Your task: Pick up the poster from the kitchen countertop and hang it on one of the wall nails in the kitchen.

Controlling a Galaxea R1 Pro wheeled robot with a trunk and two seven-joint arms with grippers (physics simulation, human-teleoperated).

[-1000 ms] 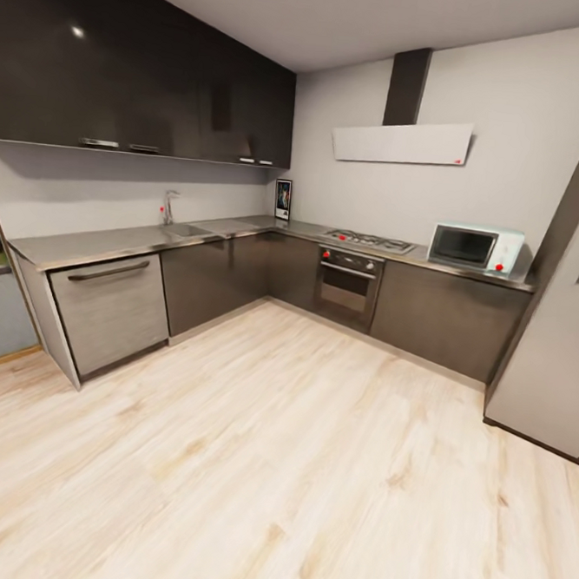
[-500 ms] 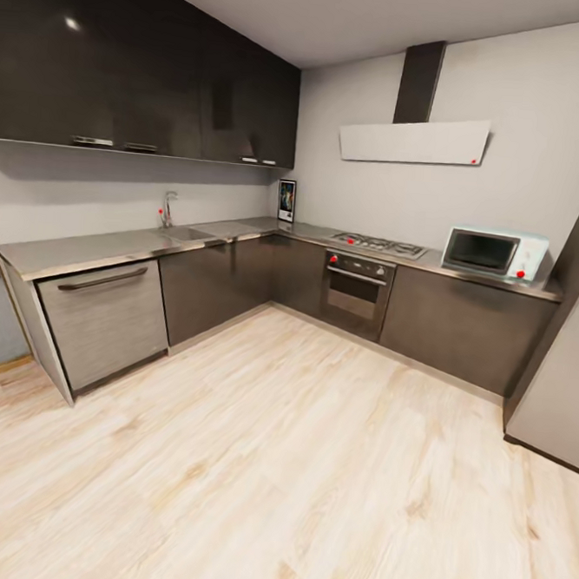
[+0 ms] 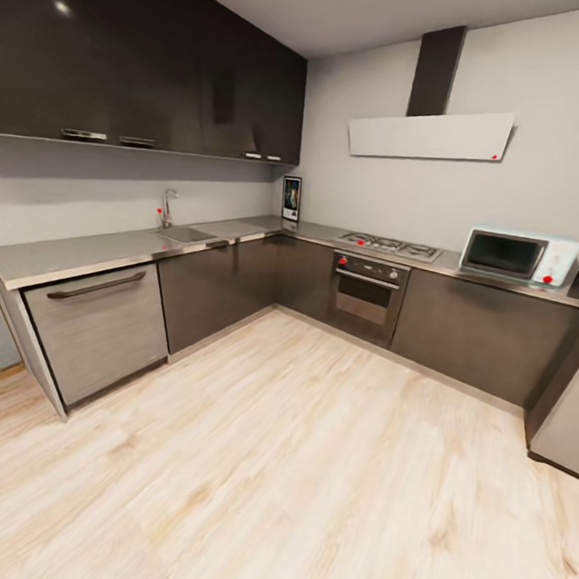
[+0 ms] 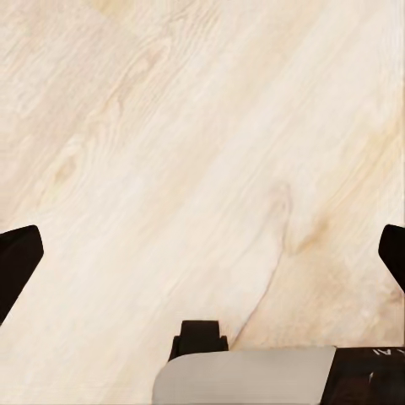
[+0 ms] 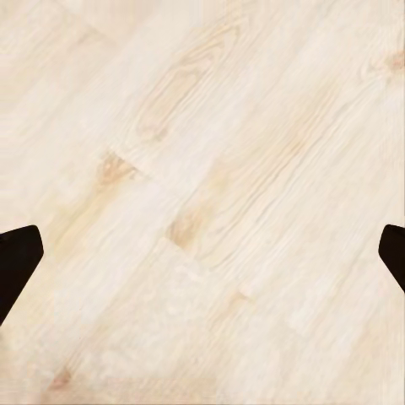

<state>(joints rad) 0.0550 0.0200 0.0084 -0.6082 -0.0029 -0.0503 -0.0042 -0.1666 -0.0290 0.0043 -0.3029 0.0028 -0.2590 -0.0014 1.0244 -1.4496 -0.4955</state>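
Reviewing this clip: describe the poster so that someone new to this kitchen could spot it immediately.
Follow the grey L-shaped kitchen countertop to its inner corner, where the two wall runs meet beneath the end of the dark upper cabinets. The poster stands upright there against the wall, left of the gas hob. It is the only small dark-blue, white-bordered rectangle on the counter.

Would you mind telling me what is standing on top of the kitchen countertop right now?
On the kitchen countertop the poster stands upright in the corner against the wall, a microwave sits at the right end, and a tap rises by the sink. The wall behind the poster is bare.
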